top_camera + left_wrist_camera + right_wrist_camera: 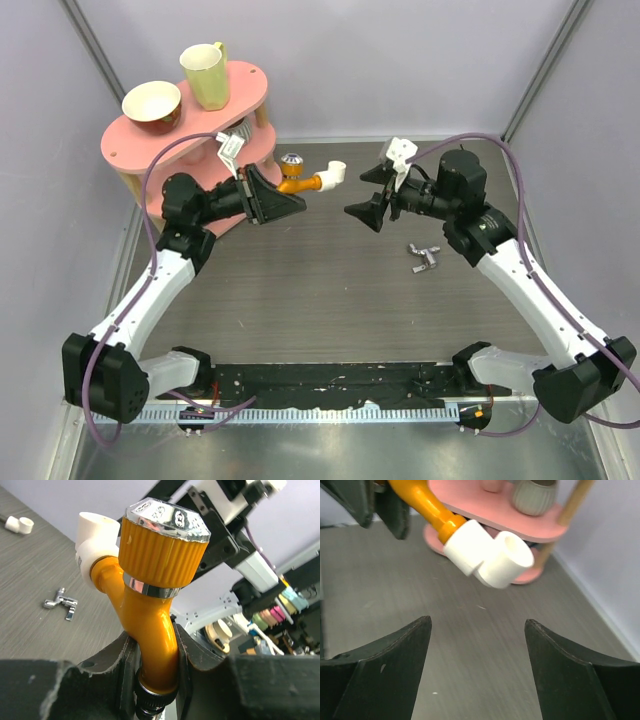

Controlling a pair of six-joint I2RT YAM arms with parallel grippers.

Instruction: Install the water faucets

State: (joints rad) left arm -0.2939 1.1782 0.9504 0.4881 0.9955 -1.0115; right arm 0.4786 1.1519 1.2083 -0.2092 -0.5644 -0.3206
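Elbow bent, the left arm reaches up and inward from its base, and the left gripper pinches the lower stem of the orange tap. It holds the tap off the table, with the silvery knob uppermost and the white pipe fitting seated on the spout, pointing toward the other arm. The right arm mirrors that reach. The right gripper is spread wide and empty, facing the fitting from nearby without touching it. Below lies a dark grey wood-grain table, with small silver metal pieces near the right arm. A pink three-tier stand at the far left carries a bowl and a pale mug. Pale lilac walls close the space.
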